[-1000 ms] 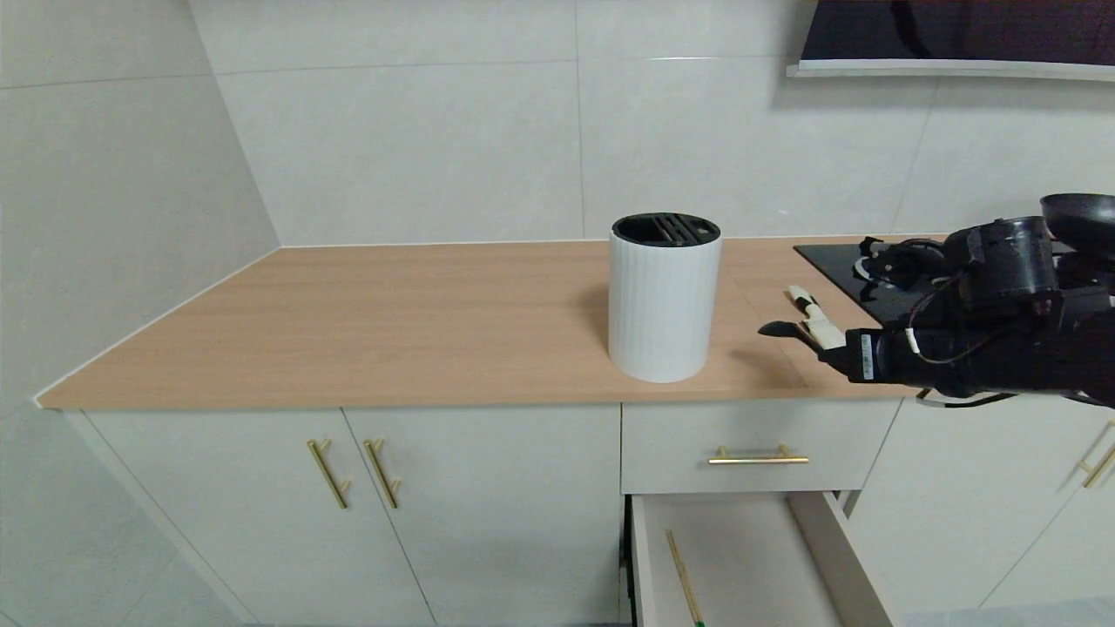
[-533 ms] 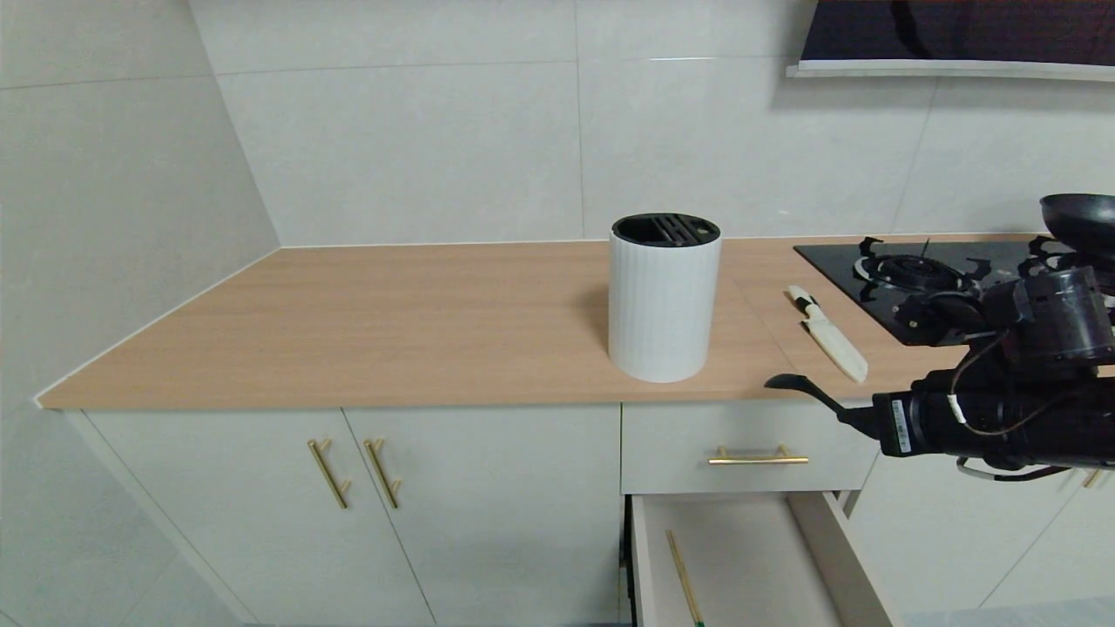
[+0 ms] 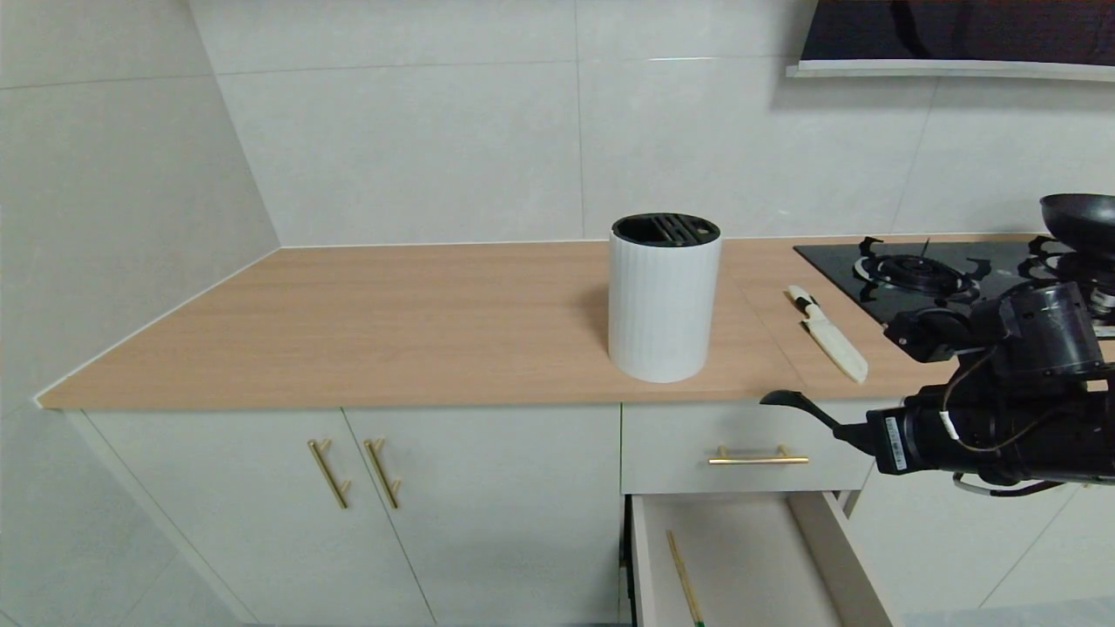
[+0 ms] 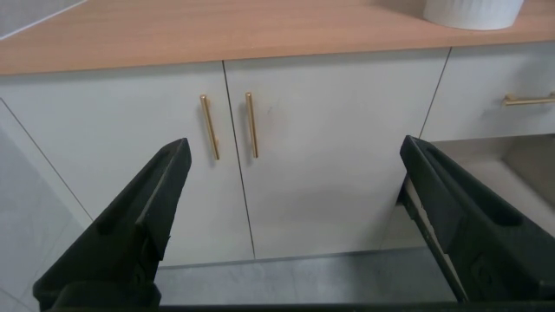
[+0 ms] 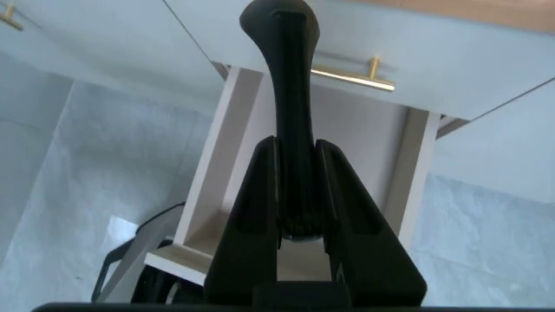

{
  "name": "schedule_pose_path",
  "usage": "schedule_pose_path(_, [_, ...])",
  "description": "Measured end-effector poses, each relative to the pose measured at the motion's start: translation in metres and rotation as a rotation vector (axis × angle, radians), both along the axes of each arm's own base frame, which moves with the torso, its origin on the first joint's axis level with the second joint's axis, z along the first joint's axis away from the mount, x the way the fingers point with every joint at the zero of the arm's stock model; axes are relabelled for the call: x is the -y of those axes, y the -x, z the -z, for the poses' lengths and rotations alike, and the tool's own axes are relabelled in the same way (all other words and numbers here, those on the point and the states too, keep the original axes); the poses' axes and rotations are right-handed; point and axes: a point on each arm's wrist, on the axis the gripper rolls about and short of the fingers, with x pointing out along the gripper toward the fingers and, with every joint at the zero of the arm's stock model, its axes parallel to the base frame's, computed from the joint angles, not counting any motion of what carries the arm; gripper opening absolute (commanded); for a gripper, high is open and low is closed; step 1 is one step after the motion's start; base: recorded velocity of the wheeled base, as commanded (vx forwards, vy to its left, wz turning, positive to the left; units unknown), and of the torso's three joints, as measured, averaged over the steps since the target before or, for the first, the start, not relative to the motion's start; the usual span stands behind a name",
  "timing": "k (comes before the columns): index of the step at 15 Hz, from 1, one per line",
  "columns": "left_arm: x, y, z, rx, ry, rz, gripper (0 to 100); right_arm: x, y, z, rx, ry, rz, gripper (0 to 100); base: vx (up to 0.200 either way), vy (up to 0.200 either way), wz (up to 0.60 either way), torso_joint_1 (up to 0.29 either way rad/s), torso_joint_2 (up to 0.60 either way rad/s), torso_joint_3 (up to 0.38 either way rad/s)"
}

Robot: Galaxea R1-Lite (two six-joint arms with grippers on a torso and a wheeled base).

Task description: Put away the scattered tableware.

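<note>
One wooden desk (image 3: 392, 322) carries a white holder (image 3: 664, 305), with an open drawer (image 3: 758, 549) below it. The right gripper (image 3: 862, 433) hangs above that drawer, clamped on a black utensil (image 3: 797, 405); the left gripper (image 4: 295, 156) gapes wide facing cupboard doors (image 4: 329, 156). A pale knife (image 3: 827, 335) lies on the desk beside the holder, a chopstick (image 3: 684, 579) in the drawer.

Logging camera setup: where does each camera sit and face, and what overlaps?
Head view: on the head, facing down at counter and knife; right arm at right.
Left wrist view: low, facing cabinet doors; open left gripper frames them.
Right wrist view: along the right gripper, shut on a black handle, toward the open drawer.
Shared: all show the drawer handle.
</note>
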Motion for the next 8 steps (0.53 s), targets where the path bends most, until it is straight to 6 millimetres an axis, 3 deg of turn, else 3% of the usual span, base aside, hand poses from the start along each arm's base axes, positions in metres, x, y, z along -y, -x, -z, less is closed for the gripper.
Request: schedule_pose_path(8, [0.0000, 0.0000, 0.0000, 0.000, 0.000, 0.000, 100, -0.0024, -0.0052, 0.0084, -0.022, 0.007, -0.003, 0, 0.000, 0.000, 0.00, -0.194, 0.45, 0.256])
